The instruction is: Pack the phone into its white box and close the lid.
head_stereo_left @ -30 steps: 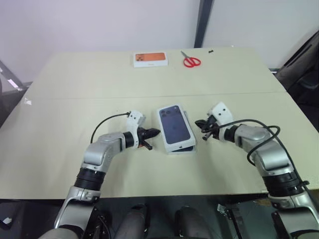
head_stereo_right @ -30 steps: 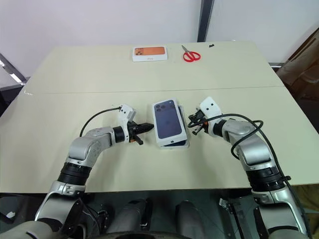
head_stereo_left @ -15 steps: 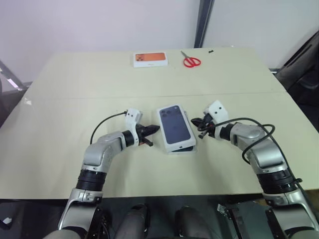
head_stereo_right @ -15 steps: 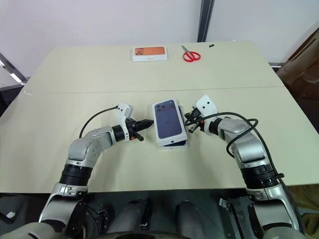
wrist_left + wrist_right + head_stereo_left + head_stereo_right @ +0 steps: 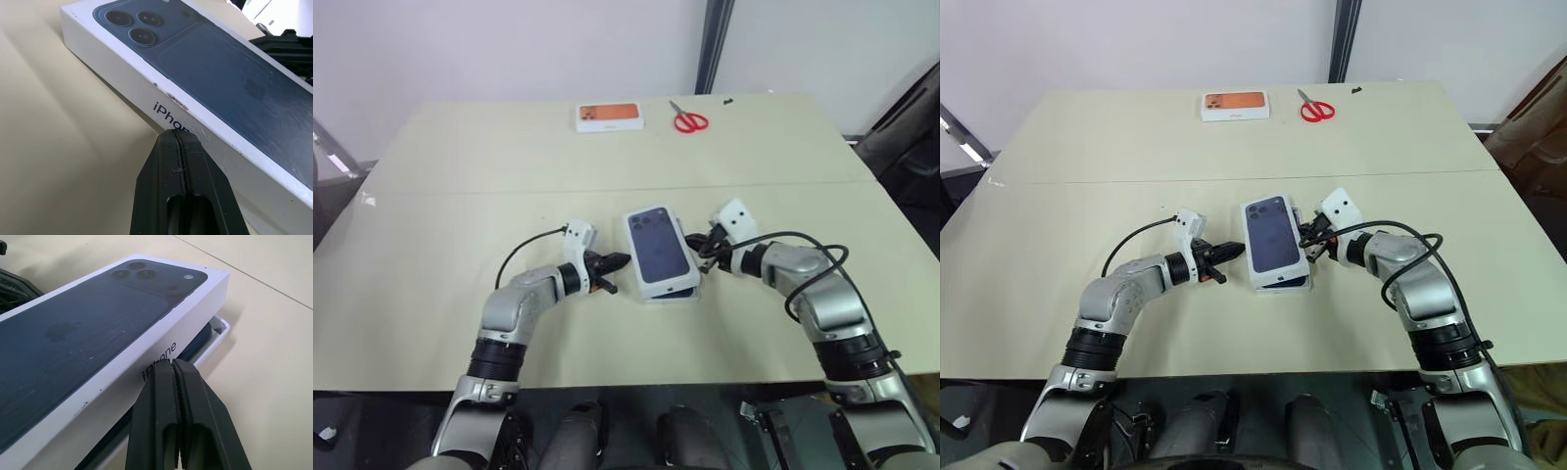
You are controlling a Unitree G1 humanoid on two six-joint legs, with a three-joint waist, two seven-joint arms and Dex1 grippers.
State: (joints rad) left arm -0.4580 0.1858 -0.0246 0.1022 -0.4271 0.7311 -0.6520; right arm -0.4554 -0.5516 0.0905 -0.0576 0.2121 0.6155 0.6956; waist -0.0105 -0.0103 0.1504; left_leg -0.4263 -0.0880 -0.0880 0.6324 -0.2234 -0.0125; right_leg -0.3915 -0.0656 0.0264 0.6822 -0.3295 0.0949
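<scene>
The lid (image 5: 658, 249), white with a dark blue phone pictured on top, lies askew on the white box (image 5: 218, 335). One corner of the box pokes out from under it. In that gap a dark edge of the phone (image 5: 198, 341) lies inside the box. My left gripper (image 5: 617, 262) is shut, and its tip (image 5: 178, 134) rests against the lid's left side wall. On the opposite side my right gripper (image 5: 1304, 235) is also shut, with its tip (image 5: 171, 363) at the lid's right side wall. Neither gripper holds anything.
A small white box with an orange top (image 5: 608, 116) and red scissors (image 5: 688, 120) lie near the table's far edge. A seam (image 5: 509, 189) crosses the table beyond the box. The near table edge (image 5: 636, 384) runs just below my arms.
Both shut grippers have crept slightly inward toward the lid's sides, the right one a little more. The lid and box lie where they did.
</scene>
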